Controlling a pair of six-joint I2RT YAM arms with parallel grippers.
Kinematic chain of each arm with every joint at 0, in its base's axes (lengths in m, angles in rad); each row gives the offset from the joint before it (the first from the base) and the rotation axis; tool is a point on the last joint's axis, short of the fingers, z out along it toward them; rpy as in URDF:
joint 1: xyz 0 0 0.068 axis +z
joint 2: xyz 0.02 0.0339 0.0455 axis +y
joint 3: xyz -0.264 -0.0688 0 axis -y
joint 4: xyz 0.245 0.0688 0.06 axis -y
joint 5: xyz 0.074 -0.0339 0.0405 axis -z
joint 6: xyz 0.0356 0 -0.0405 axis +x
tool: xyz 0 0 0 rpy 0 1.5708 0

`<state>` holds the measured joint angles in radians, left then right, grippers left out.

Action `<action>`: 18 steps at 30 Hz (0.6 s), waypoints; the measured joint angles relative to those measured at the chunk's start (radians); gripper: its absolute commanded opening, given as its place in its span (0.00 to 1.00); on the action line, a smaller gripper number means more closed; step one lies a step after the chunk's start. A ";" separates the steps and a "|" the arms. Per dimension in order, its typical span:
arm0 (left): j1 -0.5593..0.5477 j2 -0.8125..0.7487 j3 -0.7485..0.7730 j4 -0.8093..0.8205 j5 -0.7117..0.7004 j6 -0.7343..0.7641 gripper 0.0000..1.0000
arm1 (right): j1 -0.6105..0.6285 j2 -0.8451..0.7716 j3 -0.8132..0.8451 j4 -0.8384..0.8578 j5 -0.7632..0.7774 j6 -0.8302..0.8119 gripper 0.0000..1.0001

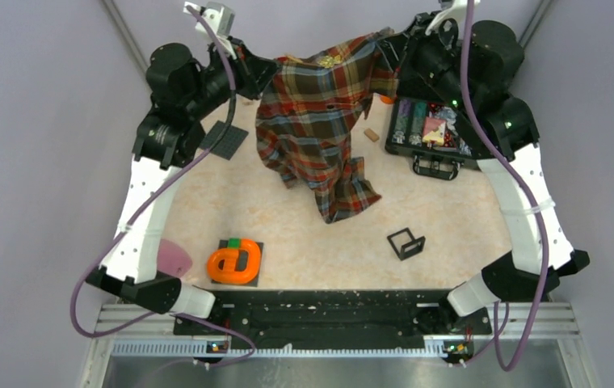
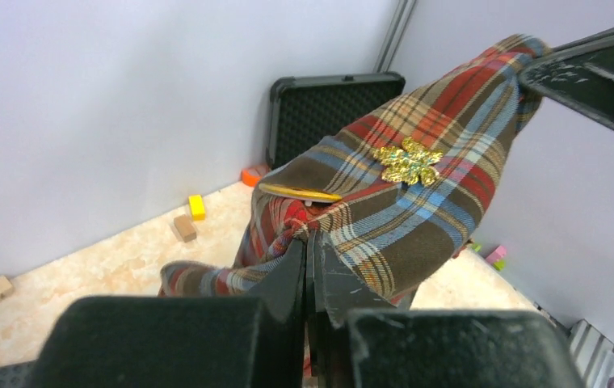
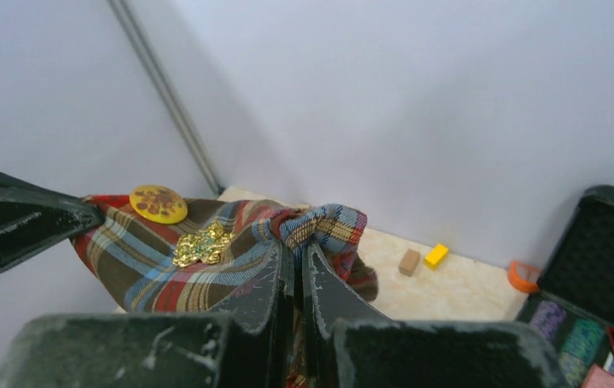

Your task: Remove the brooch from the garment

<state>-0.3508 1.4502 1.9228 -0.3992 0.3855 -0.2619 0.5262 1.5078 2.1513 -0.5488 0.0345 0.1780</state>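
Left gripper (image 2: pixel 308 244) pinched tight on one upper edge of the garment (image 1: pixel 312 121), cloth strung up between both arms, round yellow brooch (image 3: pixel 158 204) on the top fold beside a gold flower pin (image 3: pixel 201 245), right gripper (image 3: pixel 296 252) clamped on the other edge

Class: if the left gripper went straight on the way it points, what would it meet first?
The shirt that the left gripper is clamped on, bunched right ahead; the gold brooch lies further along, though depth is unclear.
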 measured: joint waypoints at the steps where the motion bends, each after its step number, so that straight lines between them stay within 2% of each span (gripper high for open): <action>1: -0.006 -0.016 0.018 -0.024 -0.011 0.004 0.00 | 0.000 0.000 0.021 -0.008 -0.029 -0.001 0.00; 8: -0.048 -0.029 0.284 -0.143 -0.063 0.051 0.00 | 0.000 0.000 0.112 -0.008 -0.180 0.006 0.00; 11: -0.048 -0.033 0.328 -0.137 -0.074 0.057 0.00 | 0.000 -0.001 0.123 0.008 -0.204 0.013 0.00; 14: -0.048 -0.041 0.259 -0.099 -0.083 0.055 0.00 | 0.000 -0.016 0.074 0.029 -0.171 0.025 0.00; 18: -0.049 -0.053 -0.009 -0.013 -0.089 0.035 0.00 | 0.000 -0.106 -0.208 0.061 -0.042 0.045 0.00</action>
<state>-0.4000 1.3972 1.9141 -0.4122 0.2966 -0.2264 0.5262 1.4017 1.9438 -0.4877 -0.0071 0.2234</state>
